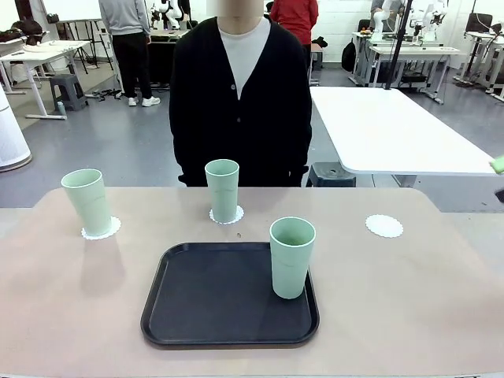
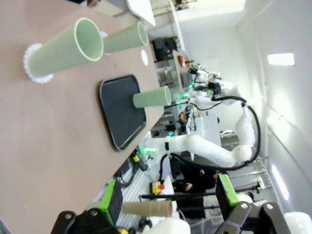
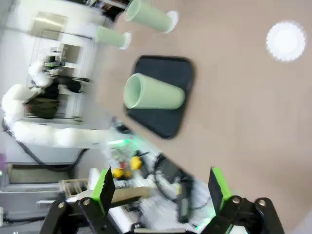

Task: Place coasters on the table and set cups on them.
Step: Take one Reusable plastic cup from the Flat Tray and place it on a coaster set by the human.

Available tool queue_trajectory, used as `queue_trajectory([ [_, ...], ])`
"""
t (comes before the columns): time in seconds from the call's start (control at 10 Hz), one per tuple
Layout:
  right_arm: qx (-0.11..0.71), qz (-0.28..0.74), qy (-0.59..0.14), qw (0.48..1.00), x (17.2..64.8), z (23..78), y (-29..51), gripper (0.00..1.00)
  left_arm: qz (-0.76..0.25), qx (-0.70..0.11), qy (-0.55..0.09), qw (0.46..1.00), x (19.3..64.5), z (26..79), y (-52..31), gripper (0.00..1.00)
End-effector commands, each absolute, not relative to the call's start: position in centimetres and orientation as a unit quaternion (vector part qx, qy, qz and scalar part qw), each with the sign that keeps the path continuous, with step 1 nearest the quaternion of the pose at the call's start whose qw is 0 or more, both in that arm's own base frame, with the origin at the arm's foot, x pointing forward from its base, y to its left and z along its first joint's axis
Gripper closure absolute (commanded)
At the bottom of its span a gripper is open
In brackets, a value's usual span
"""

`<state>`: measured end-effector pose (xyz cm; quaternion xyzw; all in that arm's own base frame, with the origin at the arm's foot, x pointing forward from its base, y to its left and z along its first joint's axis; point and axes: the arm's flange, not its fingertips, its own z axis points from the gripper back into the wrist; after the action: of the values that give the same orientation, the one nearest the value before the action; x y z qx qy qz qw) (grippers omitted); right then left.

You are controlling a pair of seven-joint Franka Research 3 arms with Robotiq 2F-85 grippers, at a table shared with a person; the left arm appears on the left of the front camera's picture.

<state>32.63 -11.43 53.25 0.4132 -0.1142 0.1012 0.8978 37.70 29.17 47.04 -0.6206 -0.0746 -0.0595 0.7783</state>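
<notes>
Three cups (image 1: 223, 189): two on coasters (image 1: 384, 226), 10 and 12 o'clock of tray (image 1: 197, 315); one on tray. Third coaster bare, 2 o'clock. My left fingers (image 2: 225, 189), right fingers (image 3: 218, 185) wide apart, empty.

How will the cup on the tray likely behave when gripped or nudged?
The cup on the tray is tall with a narrow base, so a push near its rim would probably tip it. It looks empty and thin-walled, so it is likely light and squeezable. Its smooth tapered sides may slip in a grip.

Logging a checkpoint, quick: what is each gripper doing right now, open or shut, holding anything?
Left gripper: open, holding nothing.
Right gripper: open, holding nothing.
</notes>
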Motion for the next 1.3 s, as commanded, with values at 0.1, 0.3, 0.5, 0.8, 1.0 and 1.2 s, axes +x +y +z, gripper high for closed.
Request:
queue_trajectory([
  [0.1,0.3,0.241,-0.138,0.913,38.1,54.1,-8.1,0.0,-0.055,-0.621,-0.077,0.778,37.7,47.2,29.3,0.0],
  [0.3,0.276,0.433,-0.147,0.845,38.0,52.9,-4.1,0.0,-0.055,-0.621,-0.077,0.778,37.7,47.2,29.3,0.0],
  [0.5,0.291,0.518,-0.065,0.801,37.6,51.0,-0.8,0.0,-0.055,-0.621,-0.077,0.778,37.7,47.2,29.3,0.0],
  [0.8,0.326,0.579,-0.123,0.737,36.1,50.2,1.1,0.0,-0.055,-0.621,-0.077,0.778,37.7,47.2,29.3,0.0],
  [1.0,0.321,0.573,-0.081,0.75,36.4,50.5,1.8,0.0,-0.055,-0.621,-0.077,0.778,37.7,47.2,29.3,0.0],
  [1.2,0.321,0.573,-0.081,0.75,36.4,50.5,1.8,0.0,-0.055,-0.621,-0.077,0.778,37.7,47.2,29.3,0.0],
])
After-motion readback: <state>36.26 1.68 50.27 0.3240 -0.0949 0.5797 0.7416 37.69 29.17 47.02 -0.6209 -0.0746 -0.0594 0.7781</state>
